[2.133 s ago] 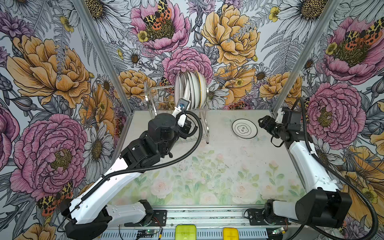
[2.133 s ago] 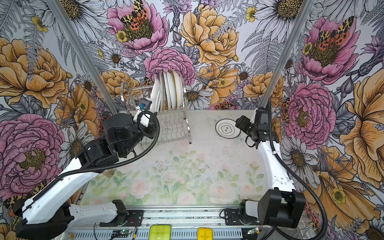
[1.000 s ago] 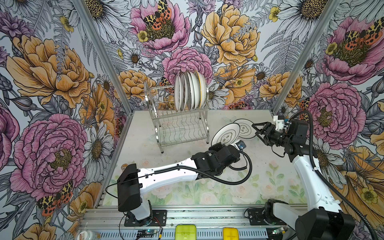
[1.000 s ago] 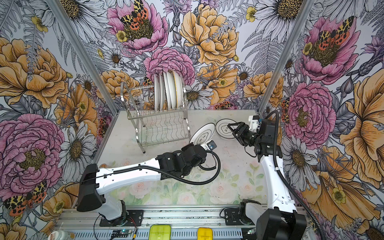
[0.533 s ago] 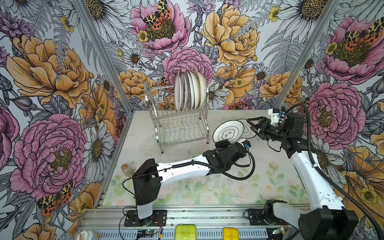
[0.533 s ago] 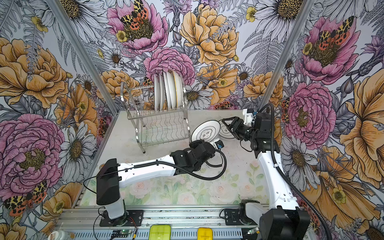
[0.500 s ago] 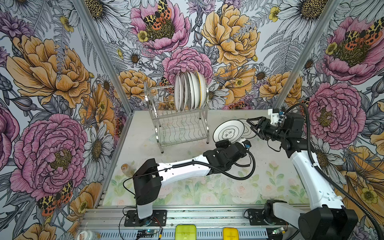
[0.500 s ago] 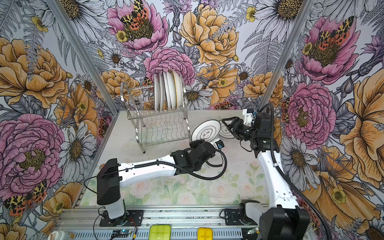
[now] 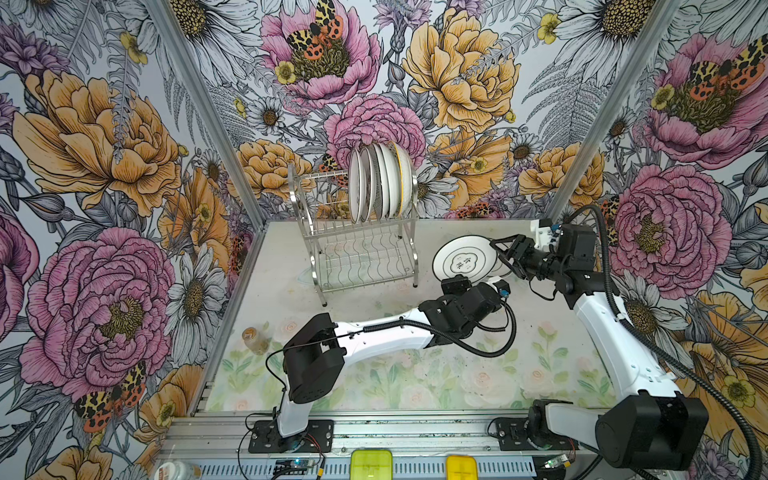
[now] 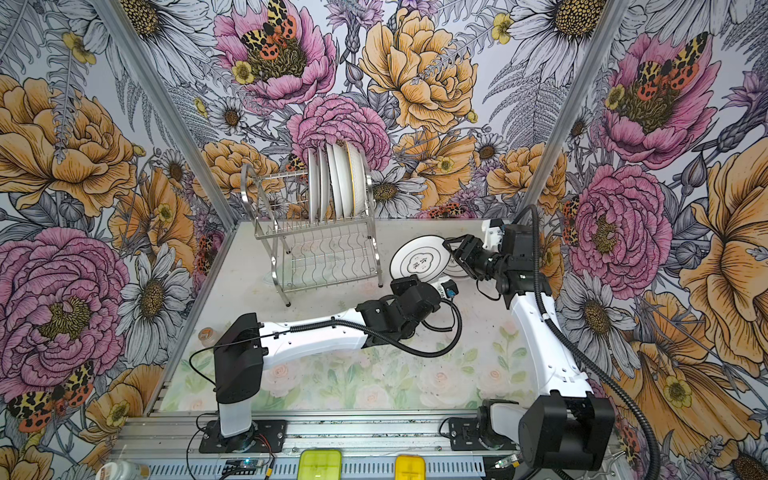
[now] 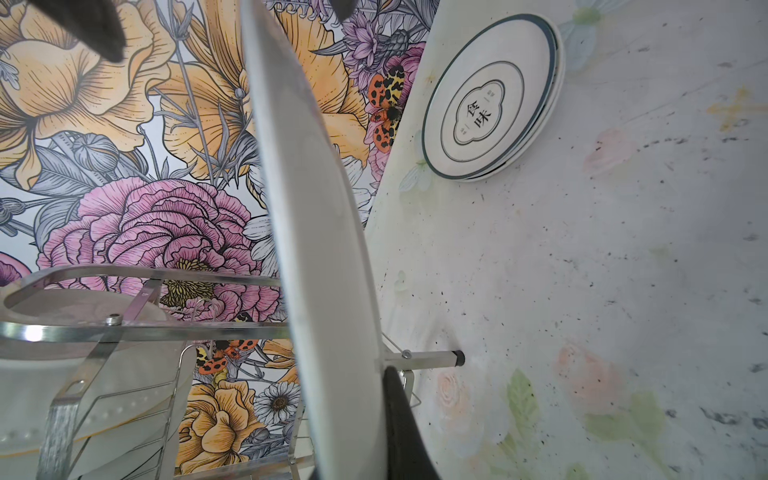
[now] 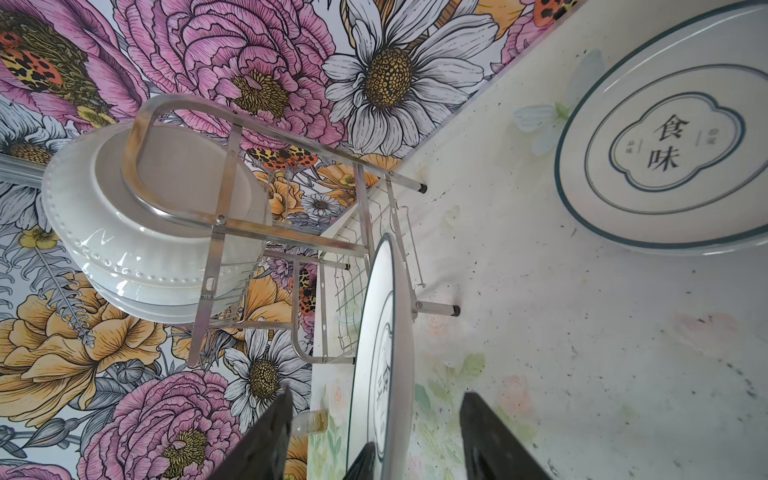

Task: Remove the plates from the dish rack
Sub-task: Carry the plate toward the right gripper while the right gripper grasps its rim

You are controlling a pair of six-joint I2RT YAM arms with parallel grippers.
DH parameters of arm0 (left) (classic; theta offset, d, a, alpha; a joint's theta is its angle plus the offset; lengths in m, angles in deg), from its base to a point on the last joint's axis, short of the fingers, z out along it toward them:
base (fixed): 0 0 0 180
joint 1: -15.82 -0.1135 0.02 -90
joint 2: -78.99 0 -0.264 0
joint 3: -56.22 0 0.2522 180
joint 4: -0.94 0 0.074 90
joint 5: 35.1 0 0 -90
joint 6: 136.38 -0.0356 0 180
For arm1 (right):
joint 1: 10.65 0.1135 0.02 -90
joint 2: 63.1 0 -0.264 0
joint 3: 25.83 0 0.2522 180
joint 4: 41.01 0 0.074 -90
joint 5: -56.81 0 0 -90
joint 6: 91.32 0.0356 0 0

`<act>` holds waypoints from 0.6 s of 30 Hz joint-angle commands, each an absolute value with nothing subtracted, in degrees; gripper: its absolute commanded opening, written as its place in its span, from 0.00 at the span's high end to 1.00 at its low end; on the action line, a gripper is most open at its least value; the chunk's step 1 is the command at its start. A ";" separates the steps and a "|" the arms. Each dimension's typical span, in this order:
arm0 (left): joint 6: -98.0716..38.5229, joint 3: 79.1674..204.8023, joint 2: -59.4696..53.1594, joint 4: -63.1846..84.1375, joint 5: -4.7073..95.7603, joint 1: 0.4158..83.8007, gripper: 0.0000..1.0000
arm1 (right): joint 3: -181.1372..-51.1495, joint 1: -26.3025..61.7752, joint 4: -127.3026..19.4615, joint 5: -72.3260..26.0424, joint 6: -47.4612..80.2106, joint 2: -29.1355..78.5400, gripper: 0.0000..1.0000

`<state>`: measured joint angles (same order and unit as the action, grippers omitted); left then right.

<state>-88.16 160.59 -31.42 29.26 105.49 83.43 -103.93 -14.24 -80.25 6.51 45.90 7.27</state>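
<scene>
Your left gripper (image 9: 456,279) is clamped on the white dark-rimmed plate with black characters (image 9: 465,259), held upright at 1 o'clock on the floral tabletop (image 9: 540,353). The right gripper (image 9: 503,249) straddles its rim, fingers apart. There's free table from 3 to 7 o'clock. The flat plate stack (image 11: 490,112) is mostly hidden from above. The shiny wire dish rack (image 9: 361,253) sits at 11 o'clock. Plate and right gripper are closer than a second ago.
</scene>
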 commanded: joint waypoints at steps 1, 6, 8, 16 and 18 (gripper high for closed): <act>-89.96 163.41 -31.47 25.38 107.99 82.79 1.00 | -103.56 -13.26 -80.17 5.21 44.38 8.13 0.35; -90.78 164.37 -31.93 24.91 107.81 82.36 1.00 | -102.28 -12.66 -80.22 4.79 44.08 8.35 0.39; -91.33 164.76 -32.17 24.68 107.72 82.26 1.00 | -102.14 -12.45 -80.17 4.82 43.97 8.52 0.40; -92.39 166.19 -33.75 23.99 107.78 82.41 1.00 | -102.15 -12.13 -79.97 5.39 43.84 9.61 0.57; -92.51 166.48 -34.09 23.93 107.74 82.40 1.00 | -102.34 -12.11 -79.82 5.75 43.89 9.85 0.61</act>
